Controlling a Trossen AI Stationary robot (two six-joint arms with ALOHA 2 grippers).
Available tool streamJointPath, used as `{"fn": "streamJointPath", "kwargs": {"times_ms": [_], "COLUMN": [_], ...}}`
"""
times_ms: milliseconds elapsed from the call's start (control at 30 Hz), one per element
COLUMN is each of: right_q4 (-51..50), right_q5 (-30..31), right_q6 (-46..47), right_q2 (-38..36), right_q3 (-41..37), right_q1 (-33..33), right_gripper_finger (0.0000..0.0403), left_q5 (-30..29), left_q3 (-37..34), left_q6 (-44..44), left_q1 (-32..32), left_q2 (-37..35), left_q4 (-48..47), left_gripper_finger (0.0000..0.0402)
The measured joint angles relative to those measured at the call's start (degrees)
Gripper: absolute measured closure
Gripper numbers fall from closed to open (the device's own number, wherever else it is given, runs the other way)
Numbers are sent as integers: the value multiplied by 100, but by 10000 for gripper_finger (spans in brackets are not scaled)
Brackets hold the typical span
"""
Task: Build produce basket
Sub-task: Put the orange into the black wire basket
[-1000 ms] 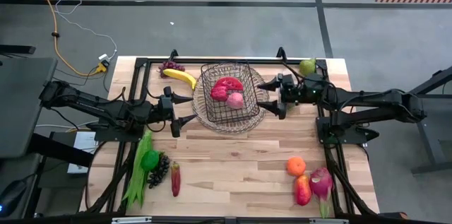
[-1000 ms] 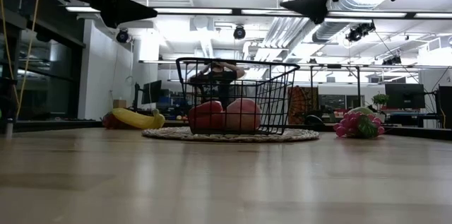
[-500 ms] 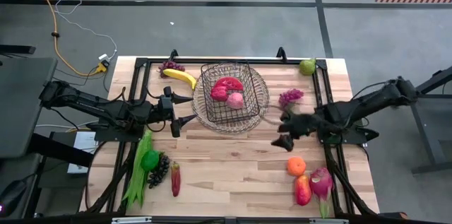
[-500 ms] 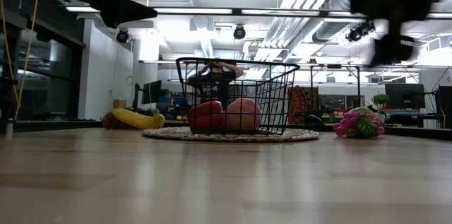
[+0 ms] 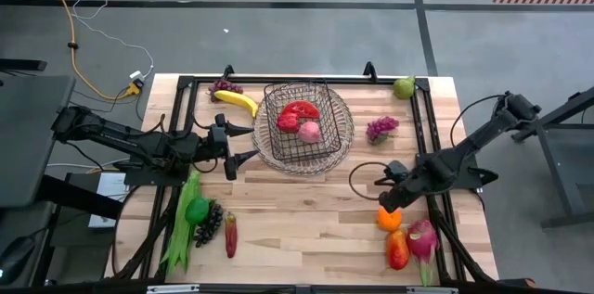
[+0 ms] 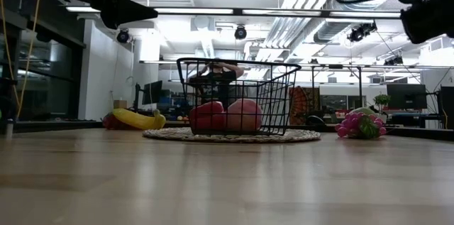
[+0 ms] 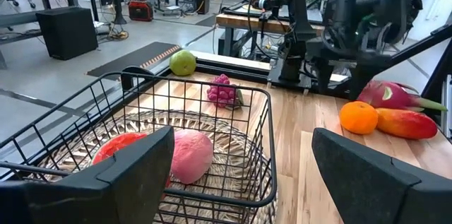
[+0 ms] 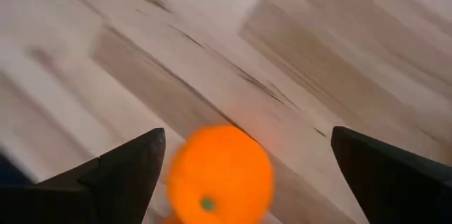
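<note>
Right gripper above the orange, left gripper waiting beside the basket

We see the right gripper [image 5: 388, 203] just over the orange [image 5: 389, 218] near the table's [image 5: 306, 220] right front, its 2 fingers [image 8: 120, 171] spread wide and holding nothing. The left gripper [image 5: 243, 146] hangs just left of the basket [image 5: 278, 141], jaws wide apart, empty. The basket sits on a round woven tray [image 5: 345, 136] at the rear middle, with a watermelon slice [image 5: 299, 108] and a pink fruit [image 5: 309, 131] inside.
</note>
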Motion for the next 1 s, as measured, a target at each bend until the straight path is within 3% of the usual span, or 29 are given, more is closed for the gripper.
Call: {"fn": "streamJointPath", "kwargs": {"times_ms": [167,400,1000], "right_q4": [-1181,-1217,-887], "right_q5": [-59,-227,-686], "right_q6": [8,59,440], "right_q2": [989,1960,3143], "right_q3": [974,1718,1857], "right_q1": [253,445,568], "right_gripper_finger": [10,10,10], "left_q5": [-2,-11,-17], "left_q3": [0,0,0], "left_q6": [0,0,0], "left_q1": [0,0,1], "left_q2": [0,0,1], "left_q4": [0,0,0], "left_gripper_finger": [78,78,78]}}
